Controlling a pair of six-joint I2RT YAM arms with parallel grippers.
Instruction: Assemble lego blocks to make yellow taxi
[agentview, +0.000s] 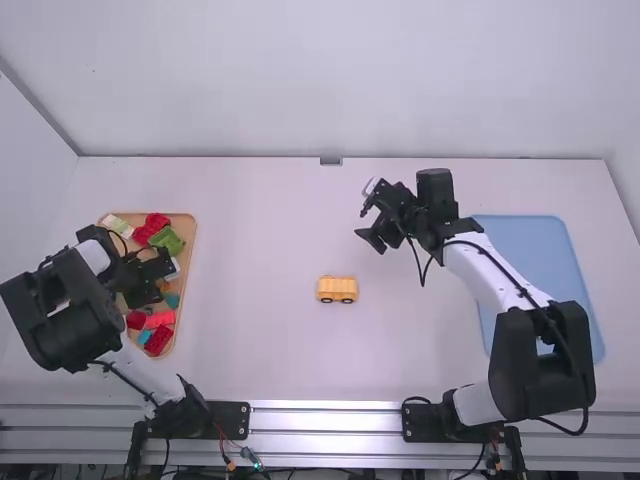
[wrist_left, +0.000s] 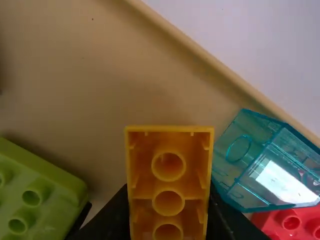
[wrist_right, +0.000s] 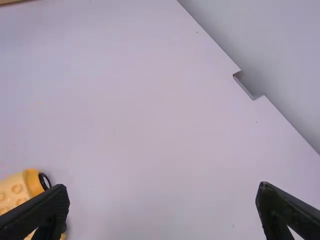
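White wall (agentview: 350, 100) is behind one white table (agentview: 260, 320), bearing one yellow wheeled plastic block (agentview: 337, 289); left gripper (agentview: 150, 282) pinches one hollow yellow brick (wrist_left: 168, 182), right gripper (agentview: 363, 223) has spread fingers.

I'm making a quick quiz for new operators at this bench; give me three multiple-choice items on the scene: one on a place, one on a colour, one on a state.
1. Where is the yellow wheeled piece?
A) on the white table, between the wooden tray and the blue mat
B) on the mat
C) in the tray

2. What colour is the see-through block?
A) red
B) teal
C) purple

3. How are the right gripper's fingers?
A) closed on a block
B) closed on nothing
C) spread apart, holding nothing

Key:
1: A, the high view shows it out on the table, away from both tray and mat.
2: B, its walls look blue-green in the left wrist view.
3: C, the right wrist view shows bare table between the fingertips.
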